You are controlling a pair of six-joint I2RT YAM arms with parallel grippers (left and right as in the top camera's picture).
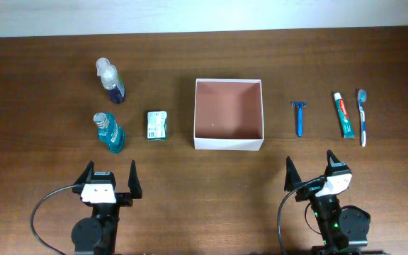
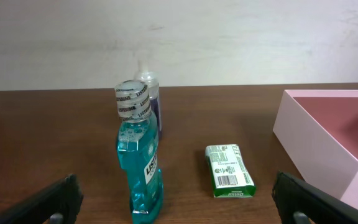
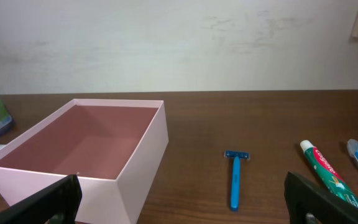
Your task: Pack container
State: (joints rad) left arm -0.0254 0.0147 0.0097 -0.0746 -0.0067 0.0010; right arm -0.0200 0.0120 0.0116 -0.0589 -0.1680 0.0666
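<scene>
While open-topped, the container (image 1: pixel 229 144) shows white walls; reddish-brown inside.

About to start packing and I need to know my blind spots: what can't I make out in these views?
- Spray bottle: left wrist view, mostly hidden behind the mouthwash.
- Box: left wrist view, its far part cut off by the right edge.
- Toothbrush: right wrist view, handle cut off by the right edge.
- Green packet: overhead view, print too small to read.
</scene>
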